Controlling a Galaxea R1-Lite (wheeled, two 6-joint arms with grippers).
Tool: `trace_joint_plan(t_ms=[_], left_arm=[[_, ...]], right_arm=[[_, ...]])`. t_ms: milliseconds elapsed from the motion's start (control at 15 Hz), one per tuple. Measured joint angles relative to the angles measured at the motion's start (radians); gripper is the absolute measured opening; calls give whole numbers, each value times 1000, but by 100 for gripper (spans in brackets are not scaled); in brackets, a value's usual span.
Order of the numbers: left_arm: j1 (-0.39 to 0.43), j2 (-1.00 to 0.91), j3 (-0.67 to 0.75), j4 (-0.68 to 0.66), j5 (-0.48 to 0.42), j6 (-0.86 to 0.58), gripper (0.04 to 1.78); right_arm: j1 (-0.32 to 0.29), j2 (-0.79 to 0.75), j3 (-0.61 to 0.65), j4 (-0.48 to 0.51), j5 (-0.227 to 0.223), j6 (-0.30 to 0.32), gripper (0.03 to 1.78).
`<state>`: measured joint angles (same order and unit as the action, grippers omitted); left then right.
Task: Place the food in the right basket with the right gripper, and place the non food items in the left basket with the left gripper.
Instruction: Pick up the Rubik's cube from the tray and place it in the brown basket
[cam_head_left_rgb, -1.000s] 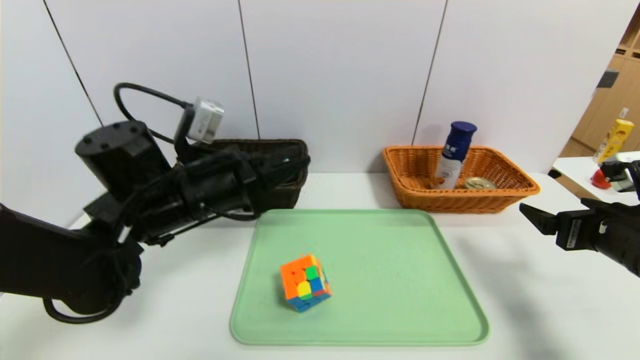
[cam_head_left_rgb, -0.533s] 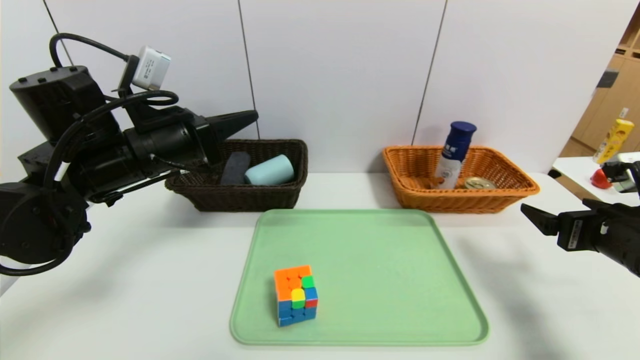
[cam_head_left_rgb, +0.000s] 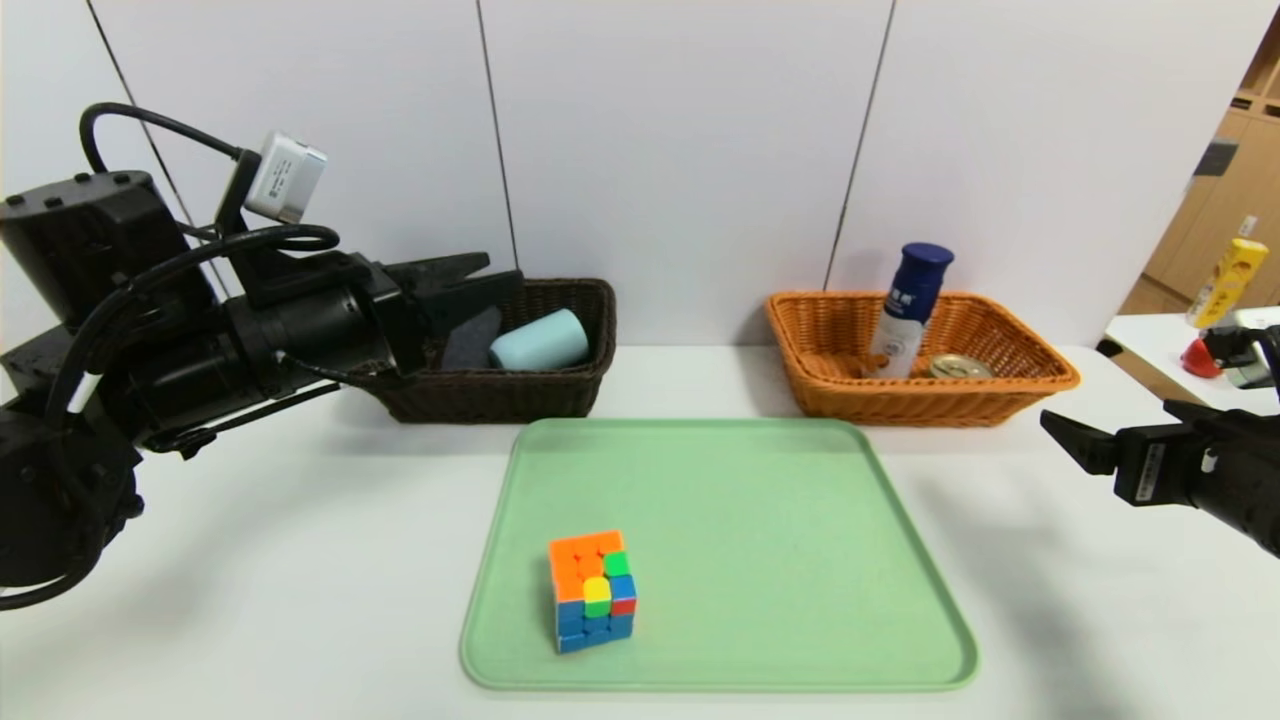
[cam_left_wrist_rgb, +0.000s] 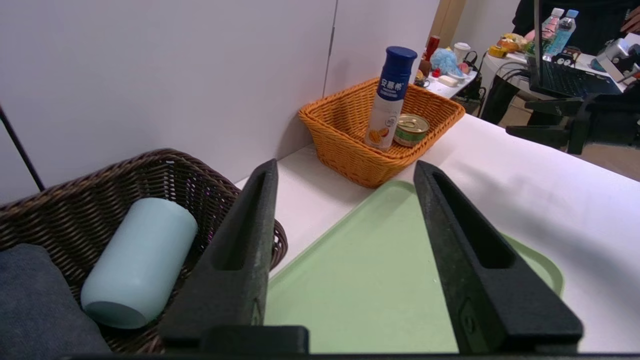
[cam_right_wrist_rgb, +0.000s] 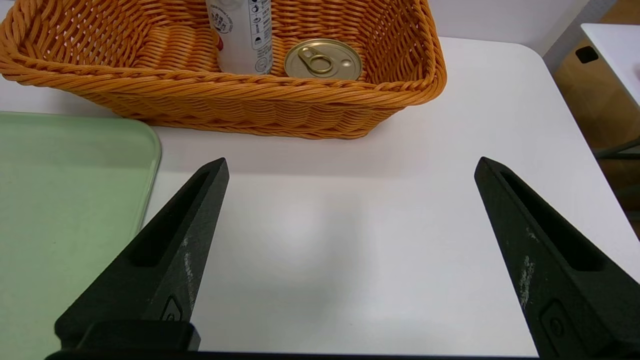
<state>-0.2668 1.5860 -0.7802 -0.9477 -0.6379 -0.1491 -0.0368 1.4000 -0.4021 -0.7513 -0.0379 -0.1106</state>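
Observation:
The multicoloured puzzle cube (cam_head_left_rgb: 592, 590) stands on the green tray (cam_head_left_rgb: 750, 520), near its front left. My left gripper (cam_head_left_rgb: 500, 272) is open and empty, held above the left end of the dark brown basket (cam_head_left_rgb: 560, 390). That basket holds the blue-grey cup (cam_head_left_rgb: 538, 340) and the dark grey towel (cam_head_left_rgb: 472, 337). The left wrist view shows the open left gripper (cam_left_wrist_rgb: 345, 167), the cup (cam_left_wrist_rgb: 140, 260) and the towel (cam_left_wrist_rgb: 35, 305). The orange-tan basket (cam_head_left_rgb: 920, 395) holds the white bottle (cam_head_left_rgb: 910, 310) and the tin (cam_head_left_rgb: 960, 366). My right gripper (cam_head_left_rgb: 1100, 415) is open and empty, right of the tray. The pasta spoon is out of view.
The right wrist view shows the right gripper (cam_right_wrist_rgb: 351, 162) over bare white table in front of the orange basket (cam_right_wrist_rgb: 250, 100), with the tray's corner (cam_right_wrist_rgb: 75, 150) beside it. A neighbouring table with a yellow object (cam_head_left_rgb: 1225, 280) stands at far right. A white wall is behind both baskets.
My left arm has lifted off the dark basket and drawn back left, uncovering the cup and towel. The cube, tilted a second ago, now stands flat. The right arm has barely moved.

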Motion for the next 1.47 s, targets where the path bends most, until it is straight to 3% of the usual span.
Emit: trace_joint_plan(t_ms=[333,667,1133,1467], left_arm=[[-51,-41,225,-32,1,93,135],[-112,-7,449,-144,3,196,151],[-137,202,563,-476,4,222,163],[-151,251,577,-515,-3,200,166]], right_arm=[[1,0,10,0,0,-2,170],[2,1,14,-1,-1,-2,170],[2,1,14,0,0,0,170],[1,2,19,0,0,1,170]])
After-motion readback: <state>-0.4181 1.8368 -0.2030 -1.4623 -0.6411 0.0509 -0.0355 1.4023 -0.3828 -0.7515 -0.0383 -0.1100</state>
